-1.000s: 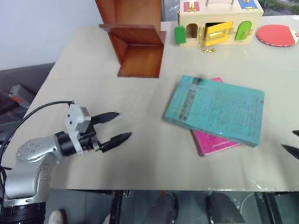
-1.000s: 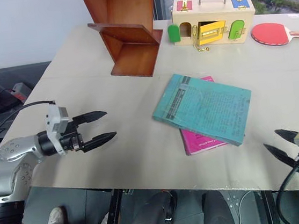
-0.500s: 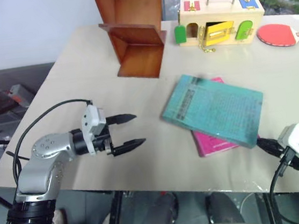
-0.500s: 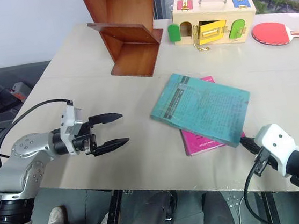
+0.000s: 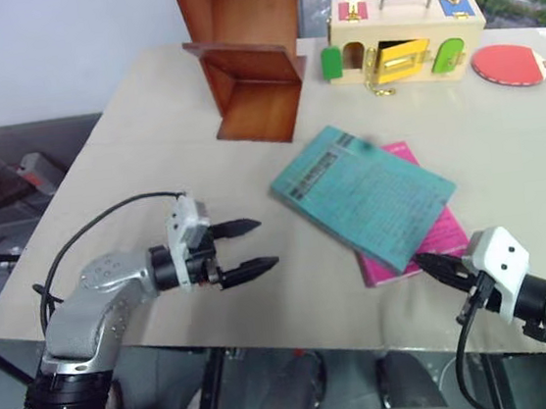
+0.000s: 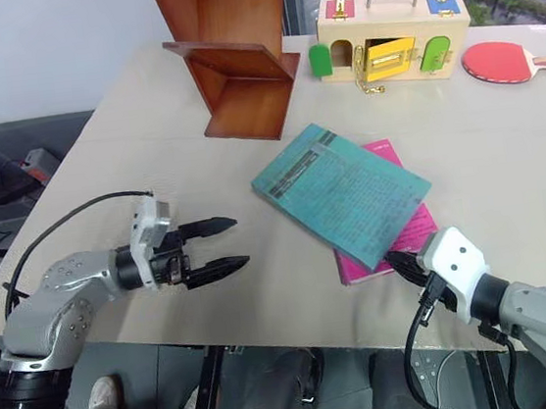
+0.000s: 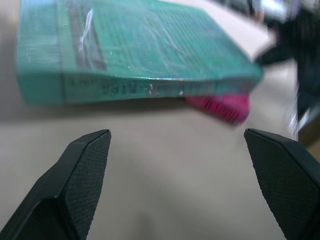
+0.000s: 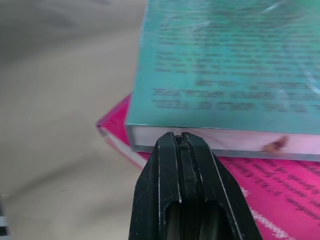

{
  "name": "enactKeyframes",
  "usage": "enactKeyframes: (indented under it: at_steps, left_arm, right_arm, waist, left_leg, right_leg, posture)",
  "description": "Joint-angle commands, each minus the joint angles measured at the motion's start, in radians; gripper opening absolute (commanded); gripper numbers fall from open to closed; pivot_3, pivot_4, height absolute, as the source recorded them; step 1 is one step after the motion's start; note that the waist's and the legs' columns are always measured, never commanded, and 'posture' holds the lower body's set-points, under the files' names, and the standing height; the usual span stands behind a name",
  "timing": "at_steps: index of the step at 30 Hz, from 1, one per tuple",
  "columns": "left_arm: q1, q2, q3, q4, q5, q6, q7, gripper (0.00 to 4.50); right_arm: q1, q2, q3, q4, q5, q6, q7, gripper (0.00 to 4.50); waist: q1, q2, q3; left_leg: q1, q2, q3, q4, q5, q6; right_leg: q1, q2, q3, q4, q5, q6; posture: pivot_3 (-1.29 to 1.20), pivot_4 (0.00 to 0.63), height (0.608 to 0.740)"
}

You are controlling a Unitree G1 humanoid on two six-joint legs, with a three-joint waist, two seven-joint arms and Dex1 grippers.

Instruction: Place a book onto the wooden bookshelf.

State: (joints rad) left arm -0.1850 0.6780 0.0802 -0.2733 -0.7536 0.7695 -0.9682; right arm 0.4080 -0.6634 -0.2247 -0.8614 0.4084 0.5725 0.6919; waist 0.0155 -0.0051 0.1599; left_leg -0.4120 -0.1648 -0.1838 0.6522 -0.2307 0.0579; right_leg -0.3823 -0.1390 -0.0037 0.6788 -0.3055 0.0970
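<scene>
The teal book (image 5: pixel 366 199) lies flat on the table, partly over a pink book (image 5: pixel 436 236). The wooden bookshelf (image 5: pixel 246 50) stands at the back left of the table, its open compartments facing the front. My left gripper (image 5: pixel 266 243) hovers open just left of the book, pointing at its spine (image 7: pixel 125 87). My right gripper (image 5: pixel 424 262) is shut, with nothing held. Its tips (image 8: pixel 178 139) sit against the page edge of the teal book (image 8: pixel 225 70) at its near corner, above the pink book (image 8: pixel 280 185).
A pale wooden box with colourful latched doors (image 5: pixel 402 37) stands at the back, right of the shelf. A red table tennis paddle (image 5: pixel 514 63) lies at the back right. The table's front edge (image 5: pixel 298 335) runs close below both grippers.
My right gripper has shut and swung left onto the book's near corner. The teal book has turned and slid left over the pink one. My left gripper has moved right, toward the book.
</scene>
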Motion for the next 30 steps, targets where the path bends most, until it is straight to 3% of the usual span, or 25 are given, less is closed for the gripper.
enactKeyframes:
  at_steps: [1, 6, 10, 19, 30]
  left_arm:
    - [-0.024, -0.067, 0.043, -0.025, -0.127, 0.132, 0.115, 4.5]
    - [-0.061, -0.204, 0.045, 0.052, -0.216, 0.293, 0.283, 4.5]
    - [-0.115, -0.312, 0.081, 0.148, -0.31, 0.44, 0.421, 4.5]
    - [-0.236, -0.584, 0.276, 0.38, -0.477, 0.566, 0.81, 4.5]
    - [-0.298, -0.746, 0.366, 0.518, -0.637, 0.545, 1.081, 4.5]
  right_arm:
    - [0.085, -0.015, -0.119, -0.073, 0.055, 0.009, 0.032, 0.87]
    - [0.254, 0.031, -0.342, -0.177, 0.197, -0.021, 0.061, 3.22]
    - [0.263, -0.038, -0.4, -0.186, 0.384, -0.152, 0.0, 4.44]
    - [0.247, -0.305, -0.318, -0.186, 0.464, -0.348, -0.214, 4.44]
    - [0.222, -0.448, -0.193, -0.186, 0.45, -0.421, -0.384, 4.44]
  waist:
    - [-0.001, 0.0, -0.001]
    - [-0.001, -0.002, -0.002]
    - [-0.003, -0.003, -0.003]
    - [0.003, -0.012, -0.008]
    - [0.021, -0.014, -0.009]
  left_leg:
    - [0.0, 0.0, 0.0, 0.0, 0.0, 0.0]
    - [0.002, 0.0, -0.001, 0.001, 0.0, 0.0]
    - [0.005, 0.001, 0.002, 0.001, 0.0, 0.0]
    - [0.006, 0.002, 0.005, 0.002, 0.0, 0.0]
    - [0.004, 0.001, 0.007, 0.006, 0.0, 0.001]
  right_leg:
    - [0.0, 0.0, 0.0, 0.0, 0.0, 0.0]
    - [0.004, 0.0, -0.001, 0.001, 0.0, 0.0]
    - [0.005, 0.0, 0.001, 0.001, 0.001, 0.001]
    - [0.006, -0.001, 0.004, 0.001, 0.002, 0.004]
    - [0.005, -0.001, 0.005, 0.0, 0.003, 0.005]
  posture:
    - [0.0, 0.15, 0.74]
    - [0.0, 0.15, 0.74]
    - [0.0, 0.15, 0.74]
    - [0.0, 0.15, 0.74]
    - [0.0, 0.15, 0.74]
